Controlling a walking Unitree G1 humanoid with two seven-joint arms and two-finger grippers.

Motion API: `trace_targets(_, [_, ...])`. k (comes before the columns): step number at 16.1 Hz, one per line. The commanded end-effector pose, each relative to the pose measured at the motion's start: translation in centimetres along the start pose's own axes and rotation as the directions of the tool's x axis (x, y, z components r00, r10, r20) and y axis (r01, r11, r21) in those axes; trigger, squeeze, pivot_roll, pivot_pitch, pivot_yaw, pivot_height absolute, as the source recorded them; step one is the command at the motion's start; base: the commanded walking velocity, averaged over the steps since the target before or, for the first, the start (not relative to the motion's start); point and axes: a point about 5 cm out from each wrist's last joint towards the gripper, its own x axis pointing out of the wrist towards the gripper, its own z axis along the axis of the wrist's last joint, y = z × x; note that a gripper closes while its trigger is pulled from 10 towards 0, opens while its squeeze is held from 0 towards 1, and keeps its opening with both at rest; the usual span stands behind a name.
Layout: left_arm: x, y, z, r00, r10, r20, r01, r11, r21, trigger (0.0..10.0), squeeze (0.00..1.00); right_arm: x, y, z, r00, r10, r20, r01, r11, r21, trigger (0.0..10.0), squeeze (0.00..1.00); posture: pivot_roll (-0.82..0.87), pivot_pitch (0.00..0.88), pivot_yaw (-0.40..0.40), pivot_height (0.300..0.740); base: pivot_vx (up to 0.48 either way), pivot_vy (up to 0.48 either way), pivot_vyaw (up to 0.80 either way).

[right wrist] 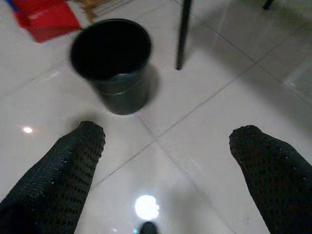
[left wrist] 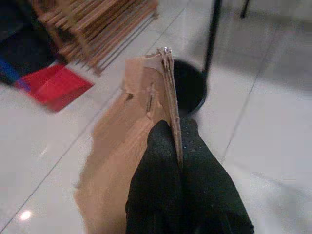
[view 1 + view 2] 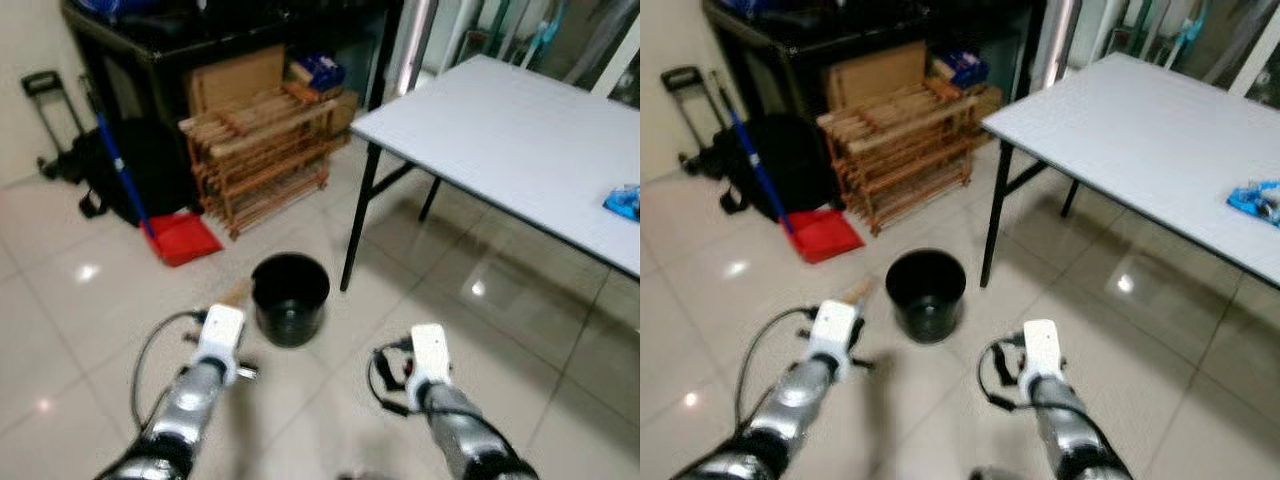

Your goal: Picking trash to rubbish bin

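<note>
Left gripper [image 2: 176, 146] clamped on cardboard scrap [image 2: 141, 126], just short of black bin [image 3: 289, 296]. Right gripper [image 1: 165, 146] spread, empty. Not yet dropped; blue wrapper [image 3: 624, 202] on table [image 3: 500, 130] probably next.

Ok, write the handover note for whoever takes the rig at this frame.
Left gripper: shut on a cardboard scrap, held just short of the bin.
Right gripper: open, holding nothing, over the floor near the bin.
The bin stands on the floor by the table leg. A blue item lies on the table; whether it is trash can't be told.
Done: cardboard picked up.
Left: drop it in the bin, then check the blue item.
</note>
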Motion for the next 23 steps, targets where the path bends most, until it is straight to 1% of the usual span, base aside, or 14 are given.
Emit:
trace_targets(1, [-0.06,0.67,-0.05,1.000,0.004,-0.007,-0.004,1.000,-0.002,10.0,0.00,0.09,0.00,0.27,1.000,-0.001,0.012,0.001,1.000,0.018,10.0,0.00,-0.01,0.063,-0.034,0.740,0.480,0.000,0.00])
trace_targets(4, [0.02,0.95,-0.01,1.000,0.004,-0.017,-0.004,1.000,-0.009,10.0,0.00,0.07,-0.01,0.19,1.000,-0.002,0.010,0.002,1.000,0.021,10.0,0.00,-0.01,0.066,-0.033,0.740,0.480,0.000,0.00])
trace_targets(5, [0.01,1.04,-0.03,1.000,0.008,-0.018,-0.008,1.000,-0.008,10.0,0.00,0.09,-0.03,0.05,1.000,-0.007,-0.005,0.007,1.000,0.029,10.0,0.00,0.00,0.065,-0.033,0.740,0.480,0.000,0.00])
trace_targets(9, [-0.04,0.99,-0.07,1.000,0.014,-0.012,-0.014,1.000,0.000,10.0,0.00,0.11,0.21,-0.21,1.000,0.003,-0.022,-0.002,0.999,0.052,10.0,0.00,0.00,0.066,-0.032,0.740,0.480,0.000,-0.80])
trace_targets(12, [-0.04,0.70,-0.04,1.000,0.015,-0.004,-0.015,1.000,-0.003,10.0,0.00,0.10,0.29,-0.14,1.000,0.002,-0.010,-0.001,0.999,0.051,10.0,0.00,0.00,0.068,-0.032,0.740,0.466,0.000,-0.80])
trace_targets(13, [-0.03,0.67,-0.03,1.000,0.016,-0.003,-0.016,1.000,-0.005,10.0,0.00,0.11,0.31,-0.07,1.000,0.002,-0.003,-0.002,0.999,0.049,10.0,0.00,0.00,0.069,-0.031,0.740,0.435,0.000,0.00])
trace_targets(15, [-0.02,0.59,0.07,1.000,0.022,0.005,-0.022,1.000,0.006,10.0,0.00,0.10,0.33,-0.01,1.000,0.002,0.005,-0.002,0.998,0.055,10.0,0.00,0.00,0.070,-0.031,0.740,0.000,0.000,0.00])
trace_targets(20, [0.13,0.45,0.45,1.000,0.019,0.017,-0.019,1.000,-0.010,10.0,0.00,0.10,0.37,-0.10,1.000,0.007,-0.002,-0.007,0.999,0.048,10.0,0.00,0.00,0.070,-0.031,0.740,0.000,0.000,0.00])
trace_targets(23, [0.15,0.45,0.25,1.000,0.022,-0.002,-0.022,1.000,-0.012,10.0,0.00,0.14,0.53,-0.12,1.000,0.026,-0.010,-0.026,0.999,0.040,10.0,0.00,0.00,0.069,-0.031,0.740,0.000,0.000,0.00])
